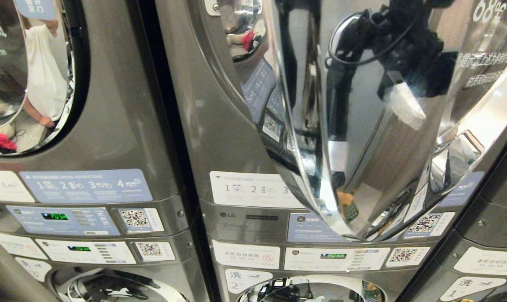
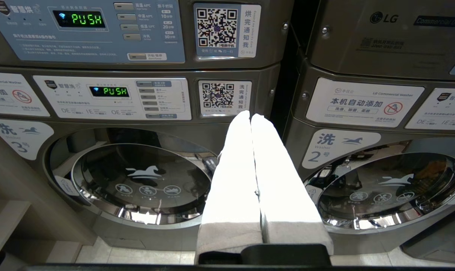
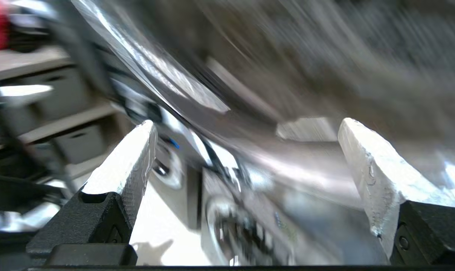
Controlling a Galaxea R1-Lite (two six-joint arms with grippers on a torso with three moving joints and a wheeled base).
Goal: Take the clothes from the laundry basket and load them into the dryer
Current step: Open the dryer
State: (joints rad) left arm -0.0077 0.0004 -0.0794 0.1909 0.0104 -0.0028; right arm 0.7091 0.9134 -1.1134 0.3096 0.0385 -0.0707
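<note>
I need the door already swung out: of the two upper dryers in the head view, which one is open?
The middle dryer: its chrome-rimmed door stands swung out toward the camera. The left dryer has its door flush against its front.

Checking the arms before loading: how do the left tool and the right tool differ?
The left tool has its white fingers pressed together, shut; the right tool has its fingers spread wide, open. The left tool faces the lower washers; the right tool's surroundings are blurred. Both are empty, holding no clothes.

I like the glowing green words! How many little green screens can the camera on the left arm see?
2. One green screen glows on the upper machine's blue panel. The other green screen sits below it on the white panel, above the round door. More may be out of view.
</note>
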